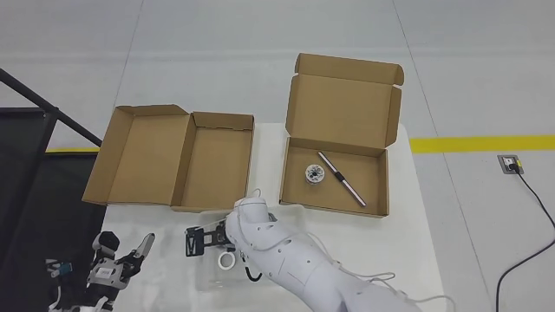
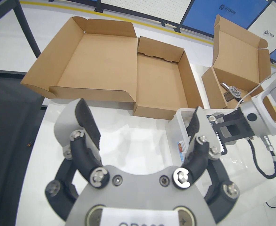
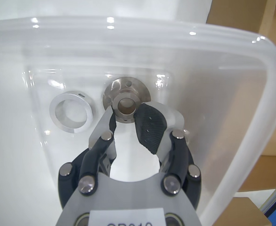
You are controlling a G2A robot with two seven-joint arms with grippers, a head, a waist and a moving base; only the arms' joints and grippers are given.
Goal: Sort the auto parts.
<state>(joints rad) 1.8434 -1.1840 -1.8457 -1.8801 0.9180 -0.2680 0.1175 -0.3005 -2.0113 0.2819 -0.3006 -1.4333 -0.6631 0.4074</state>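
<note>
Tabletop bin (image 3: 246,83): right tool (image 3: 125,114) (barely parted) grips flange (image 3: 128,88).

Bright, even overhead light washes the white tabletop (image 1: 412,243). Shadows are faint, just a soft grey patch beneath the left gripper (image 2: 139,108). Small white glare spots dot the clear bin (image 3: 152,30) along its rim, and the steel flange (image 3: 128,85) gleams dully. In the left wrist view the yellow floor line (image 2: 57,5) bows.
</note>
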